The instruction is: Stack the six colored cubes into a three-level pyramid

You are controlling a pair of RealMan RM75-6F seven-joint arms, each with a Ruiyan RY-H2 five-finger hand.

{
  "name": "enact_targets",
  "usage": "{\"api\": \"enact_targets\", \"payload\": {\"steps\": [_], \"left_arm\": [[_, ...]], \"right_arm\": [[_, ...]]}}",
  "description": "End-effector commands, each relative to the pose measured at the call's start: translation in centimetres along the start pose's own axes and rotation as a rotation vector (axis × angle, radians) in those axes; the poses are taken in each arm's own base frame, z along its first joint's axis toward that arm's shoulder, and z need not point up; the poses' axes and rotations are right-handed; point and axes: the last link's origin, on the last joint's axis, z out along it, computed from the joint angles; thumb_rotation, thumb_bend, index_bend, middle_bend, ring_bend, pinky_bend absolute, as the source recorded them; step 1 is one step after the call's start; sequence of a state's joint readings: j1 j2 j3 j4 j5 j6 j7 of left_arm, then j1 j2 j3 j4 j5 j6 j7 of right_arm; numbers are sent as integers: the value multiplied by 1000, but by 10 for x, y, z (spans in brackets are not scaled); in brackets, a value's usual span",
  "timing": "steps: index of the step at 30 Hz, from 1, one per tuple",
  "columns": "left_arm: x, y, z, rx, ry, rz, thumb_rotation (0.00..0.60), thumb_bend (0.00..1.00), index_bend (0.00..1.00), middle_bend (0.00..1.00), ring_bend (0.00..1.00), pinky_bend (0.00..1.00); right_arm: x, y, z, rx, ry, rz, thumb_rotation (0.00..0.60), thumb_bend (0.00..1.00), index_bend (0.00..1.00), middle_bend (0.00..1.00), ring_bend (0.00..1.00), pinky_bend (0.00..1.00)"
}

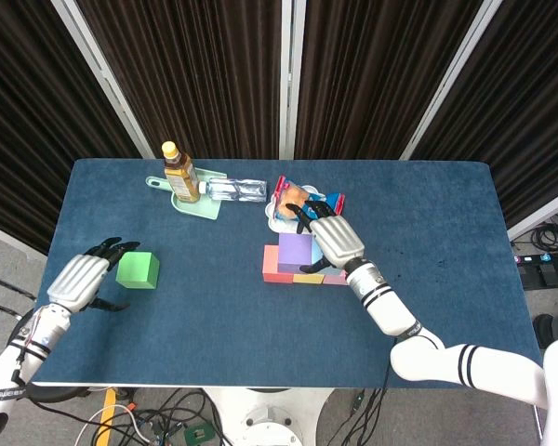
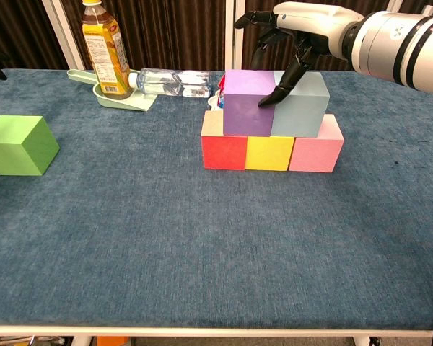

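Cubes, six counted: red point(image 2: 224, 151), yellow point(image 2: 269, 153), pink point(image 2: 317, 149) below; purple point(image 2: 249, 101), pale blue point(image 2: 301, 105) above; green point(image 2: 18, 145) apart. Right hand point(image 2: 296, 27) spread over purple, one fingertip point(image 2: 268, 101) touching. Left hand point(image 1: 82, 279) beside green, fingers apart, gripping nothing.

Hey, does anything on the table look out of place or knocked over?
Yes: the clear water bottle lies on its side by the upright tea bottle. The green cube sits alone, far left of the stack.

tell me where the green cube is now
The green cube sits alone at the table's left side, beside the left robot hand, away from the stack.
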State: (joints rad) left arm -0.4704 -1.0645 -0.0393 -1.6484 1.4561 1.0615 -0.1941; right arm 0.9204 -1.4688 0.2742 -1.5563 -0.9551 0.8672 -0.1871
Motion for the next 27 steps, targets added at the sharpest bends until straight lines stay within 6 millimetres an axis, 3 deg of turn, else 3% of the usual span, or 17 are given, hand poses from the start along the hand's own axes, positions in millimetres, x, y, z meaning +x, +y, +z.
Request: {"api": "enact_targets", "payload": {"steps": [1,27], "left_arm": [[0,0,0,0,0,1,600,0,106,155,58,206],[1,1,0,-1,-2,2,600,0,106,154,58,206]], "right_arm": [[0,0,1,0,0,1,600,55,0,400,0,0],[2,4,-1,-5,-3,3,600,57,0,400,0,0]]}}
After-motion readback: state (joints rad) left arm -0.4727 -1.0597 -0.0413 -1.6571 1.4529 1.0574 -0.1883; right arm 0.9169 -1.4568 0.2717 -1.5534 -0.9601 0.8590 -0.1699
